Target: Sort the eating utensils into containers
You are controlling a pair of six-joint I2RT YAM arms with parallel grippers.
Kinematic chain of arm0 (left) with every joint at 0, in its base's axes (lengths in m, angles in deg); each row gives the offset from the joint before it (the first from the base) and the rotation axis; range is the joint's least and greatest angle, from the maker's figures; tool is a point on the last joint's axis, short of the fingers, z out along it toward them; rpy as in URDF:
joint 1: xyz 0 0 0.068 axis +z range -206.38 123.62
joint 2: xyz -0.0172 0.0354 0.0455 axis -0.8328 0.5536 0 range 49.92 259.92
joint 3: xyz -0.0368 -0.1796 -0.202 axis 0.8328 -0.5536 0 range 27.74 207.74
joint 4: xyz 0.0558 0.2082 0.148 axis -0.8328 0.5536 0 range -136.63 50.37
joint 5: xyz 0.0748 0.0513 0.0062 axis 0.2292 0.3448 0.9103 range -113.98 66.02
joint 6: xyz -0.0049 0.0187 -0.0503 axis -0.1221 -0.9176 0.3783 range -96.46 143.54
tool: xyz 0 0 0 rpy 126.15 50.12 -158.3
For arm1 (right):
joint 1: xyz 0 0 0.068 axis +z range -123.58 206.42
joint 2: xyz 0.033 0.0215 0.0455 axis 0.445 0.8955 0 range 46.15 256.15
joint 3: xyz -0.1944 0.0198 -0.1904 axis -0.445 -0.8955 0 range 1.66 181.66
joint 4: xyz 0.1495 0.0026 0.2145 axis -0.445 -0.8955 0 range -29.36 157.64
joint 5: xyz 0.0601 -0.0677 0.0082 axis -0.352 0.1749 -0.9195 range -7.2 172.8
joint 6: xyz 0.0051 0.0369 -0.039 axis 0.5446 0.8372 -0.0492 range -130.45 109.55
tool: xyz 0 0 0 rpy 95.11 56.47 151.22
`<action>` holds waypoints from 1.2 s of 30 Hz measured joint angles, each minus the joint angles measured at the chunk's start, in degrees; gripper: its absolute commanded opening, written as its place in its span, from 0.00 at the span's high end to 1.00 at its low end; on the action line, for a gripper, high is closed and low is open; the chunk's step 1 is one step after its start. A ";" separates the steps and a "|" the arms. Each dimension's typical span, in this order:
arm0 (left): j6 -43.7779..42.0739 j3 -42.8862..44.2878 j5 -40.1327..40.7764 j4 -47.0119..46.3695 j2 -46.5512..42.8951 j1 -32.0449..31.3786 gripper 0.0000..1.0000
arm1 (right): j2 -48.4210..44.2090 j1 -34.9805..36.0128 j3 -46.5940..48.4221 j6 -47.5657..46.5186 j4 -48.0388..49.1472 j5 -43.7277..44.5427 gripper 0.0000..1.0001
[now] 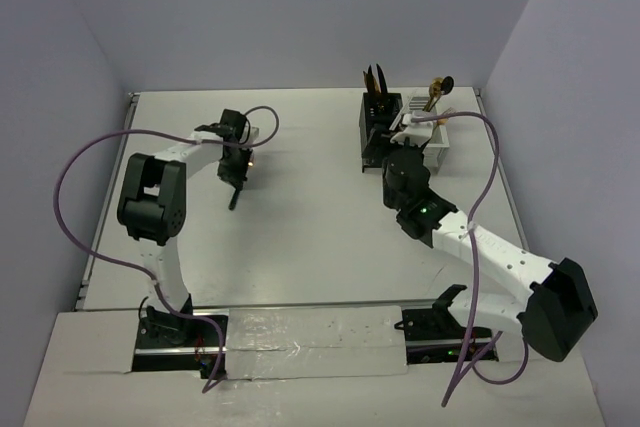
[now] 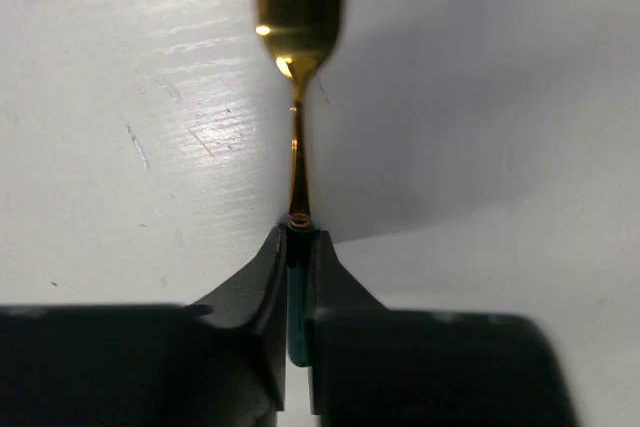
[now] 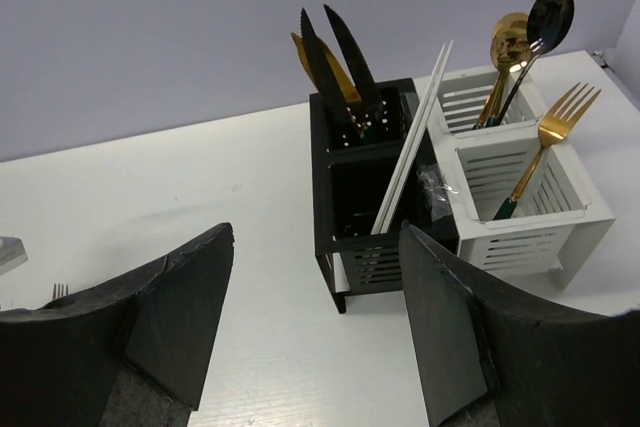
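The left tool (image 2: 297, 247) is clenched on the dark handle of a gold fork (image 2: 297, 37), right where the handle meets the gold neck; the fork lies flat on the desk (image 2: 120, 147), tines pointing away from the wrist, well apart from the containers at the far right; the right tool (image 3: 318, 247) hangs released, nothing between its fingers, just in front of the black caddy (image 3: 365, 262) and the white caddy (image 3: 520, 247) joined to it; the likely trouble is the thin pinch: the handle is slim and smooth, so on the lift the fork may swivel or slide out, head drooping; a tilted fork would probably catch a caddy rim or the pieces already standing inside, and a hard knock might shove or tip the caddies; the right arm sits close to the containers, so the left arm's approach risks brushing it; counted: two caddies; three knives (image 3: 348, 52) in the black caddy's rear cell, two black and one gold; what look like two white sticks (image 3: 415, 137) leaning in its front cell; two spoons in the white caddy's rear cell, a gold spoon (image 3: 510, 37) and a black spoon (image 3: 553, 9); a second fork (image 3: 565, 112) in its front cell, making two forks with the held one
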State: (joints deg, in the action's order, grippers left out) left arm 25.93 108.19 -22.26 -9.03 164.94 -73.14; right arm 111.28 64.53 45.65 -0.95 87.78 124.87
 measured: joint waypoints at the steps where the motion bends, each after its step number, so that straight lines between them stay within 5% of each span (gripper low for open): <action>1: -0.02 -0.92 0.20 -0.76 -0.66 0.17 1.00 | -0.55 0.02 -0.24 -0.07 0.02 0.02 0.27; 8: -2.08 -7.80 -0.81 -6.69 -5.40 1.38 1.00 | -2.56 0.22 -0.44 -0.20 -1.64 -4.26 0.26; 14: -5.88 -19.37 -2.80 -8.39 -18.84 3.23 1.00 | -4.33 0.28 -0.17 1.99 -5.40 -27.08 0.16; 20: -9.38 -21.49 -10.38 -9.94 -41.00 3.19 1.00 | -3.82 0.90 -0.13 11.74 -0.46 -45.79 0.00; 24: -10.71 -20.83 -14.40 -10.78 -55.12 2.25 1.00 | 0.83 4.76 2.73 16.35 2.40 -47.04 0.05; 26: -10.80 -19.28 -16.35 -10.56 -59.47 1.46 1.00 | 4.07 8.46 5.46 17.38 3.93 -46.12 0.18; 36: -8.33 -15.89 -23.96 -8.24 -64.70 0.59 1.00 | 15.58 17.79 18.23 20.24 11.41 -41.66 0.34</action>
State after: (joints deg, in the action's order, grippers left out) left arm 17.60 92.30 -46.22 -17.27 100.25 -72.55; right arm 126.86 82.32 63.88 19.29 99.19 83.21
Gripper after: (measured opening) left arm 0.042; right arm 0.669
